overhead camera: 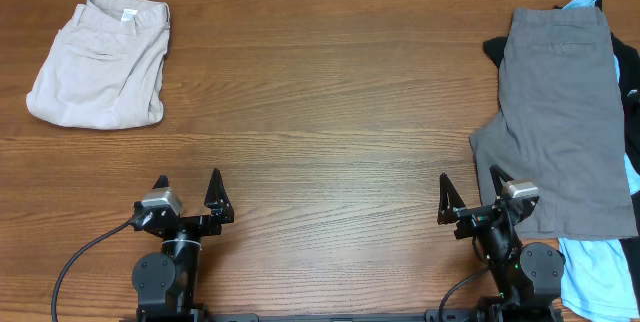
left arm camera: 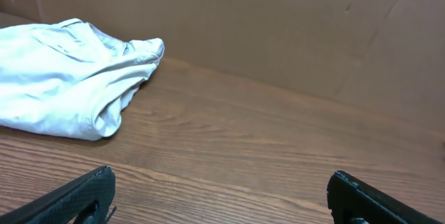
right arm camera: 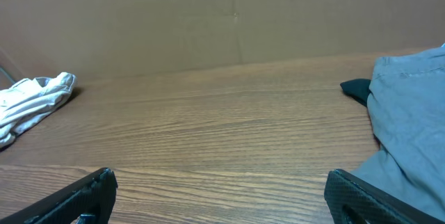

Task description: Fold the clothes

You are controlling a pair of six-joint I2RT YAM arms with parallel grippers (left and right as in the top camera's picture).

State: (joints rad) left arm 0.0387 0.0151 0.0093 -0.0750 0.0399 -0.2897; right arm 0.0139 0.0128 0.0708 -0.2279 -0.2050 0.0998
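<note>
Folded pale beige khaki shorts [overhead camera: 100, 60] lie at the table's far left, white inner label up; they also show in the left wrist view [left arm camera: 66, 78] and the right wrist view [right arm camera: 31, 99]. Grey shorts [overhead camera: 565, 112] lie spread at the right on top of a black garment [overhead camera: 495, 50] and a light-blue garment [overhead camera: 598, 272]; the grey shorts also show in the right wrist view [right arm camera: 410, 126]. My left gripper [overhead camera: 187, 184] is open and empty near the front edge. My right gripper [overhead camera: 468, 184] is open and empty, its right finger next to the grey shorts' edge.
The wooden table [overhead camera: 320, 112] spans the view. A brown wall [left arm camera: 278, 22] stands behind it. Black cables run from both arm bases along the front edge.
</note>
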